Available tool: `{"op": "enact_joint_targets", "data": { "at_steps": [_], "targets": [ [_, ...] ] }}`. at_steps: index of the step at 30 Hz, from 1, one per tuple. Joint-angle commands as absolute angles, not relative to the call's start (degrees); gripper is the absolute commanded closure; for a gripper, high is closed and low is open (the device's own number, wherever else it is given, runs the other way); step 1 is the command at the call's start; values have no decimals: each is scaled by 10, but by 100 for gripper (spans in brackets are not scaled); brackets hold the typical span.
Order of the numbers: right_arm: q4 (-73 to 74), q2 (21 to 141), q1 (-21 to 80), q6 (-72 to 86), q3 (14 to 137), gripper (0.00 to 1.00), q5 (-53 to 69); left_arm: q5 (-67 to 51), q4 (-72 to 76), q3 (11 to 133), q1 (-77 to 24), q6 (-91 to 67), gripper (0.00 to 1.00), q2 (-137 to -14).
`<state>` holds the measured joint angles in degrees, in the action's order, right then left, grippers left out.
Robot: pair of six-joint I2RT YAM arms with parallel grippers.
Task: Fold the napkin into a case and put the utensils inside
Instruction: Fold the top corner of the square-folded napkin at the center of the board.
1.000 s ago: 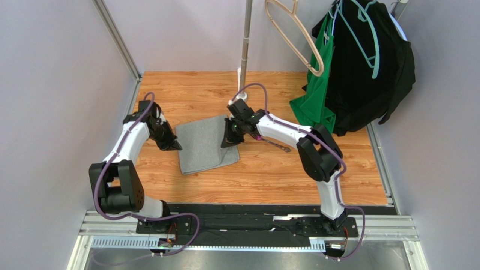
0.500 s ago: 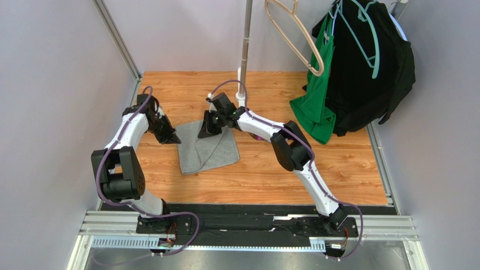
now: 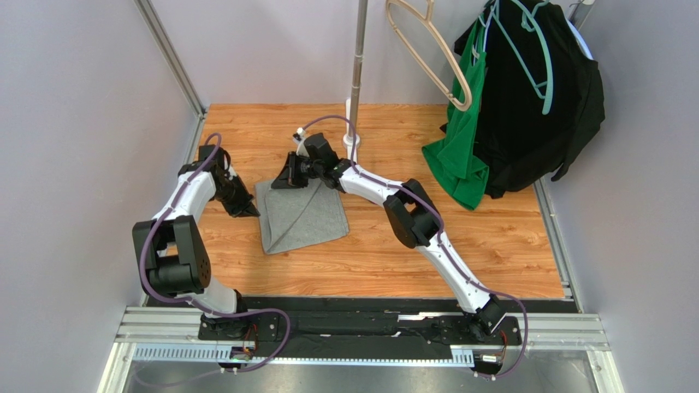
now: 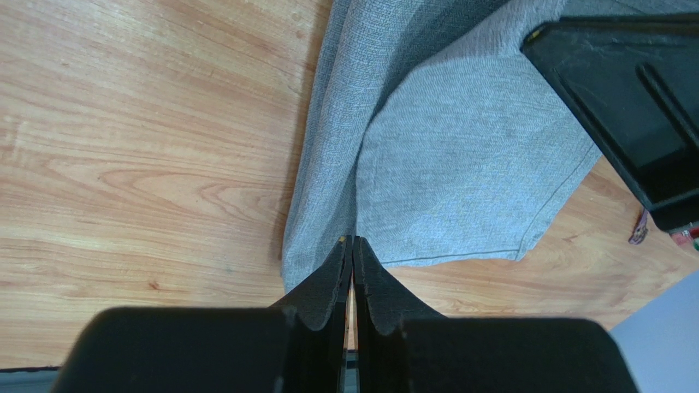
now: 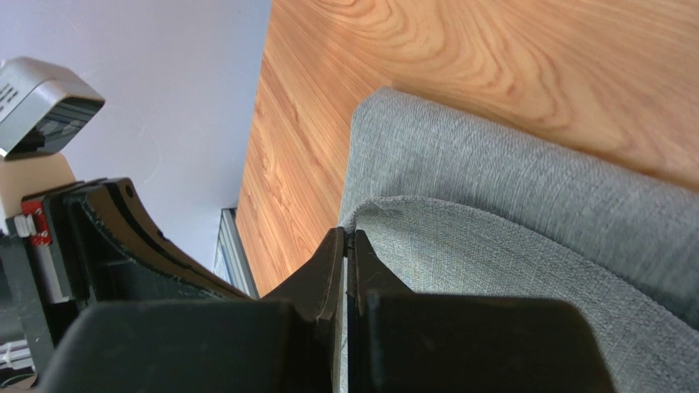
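On my overhead feed the left gripper (image 3: 250,211) sits at the left edge of the napkin (image 3: 305,219). Its wrist camera shows the jaws pinched together on that hem, though how much cloth lies between them is hidden. The napkin lies on the wooden table (image 3: 410,246), one layer doubled over another. The right gripper (image 3: 280,182) is at its far-left corner, jaws closed on the upper layer's corner. A purplish speck (image 4: 639,230) beyond the cloth is too small for me to identify.
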<state>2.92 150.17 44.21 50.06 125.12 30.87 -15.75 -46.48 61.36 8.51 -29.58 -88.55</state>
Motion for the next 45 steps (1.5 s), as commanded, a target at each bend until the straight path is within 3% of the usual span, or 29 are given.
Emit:
{"op": "enact_joint_targets", "data": {
  "at_steps": [1,12,24,27,31,34,45],
  "targets": [
    [-47,1534,443,539,1306,100,319,-145,-446,606,91,-301,90,-854],
    [-48,1587,447,560,1389,100,306,-150,-440,587,94,-297,89,-851],
    [-42,1595,447,560,1393,95,310,-172,-438,589,95,-298,90,-862],
    [-40,1595,447,558,1392,88,311,-178,-434,586,95,-300,90,-865],
    [-21,1593,446,552,1399,63,312,-190,-430,583,95,-301,90,-865],
    [31,1578,445,530,1414,52,316,-200,-427,573,96,-308,91,-872],
    [107,1345,380,398,1116,52,365,-235,-431,550,95,-340,100,-903]
  ]
}}
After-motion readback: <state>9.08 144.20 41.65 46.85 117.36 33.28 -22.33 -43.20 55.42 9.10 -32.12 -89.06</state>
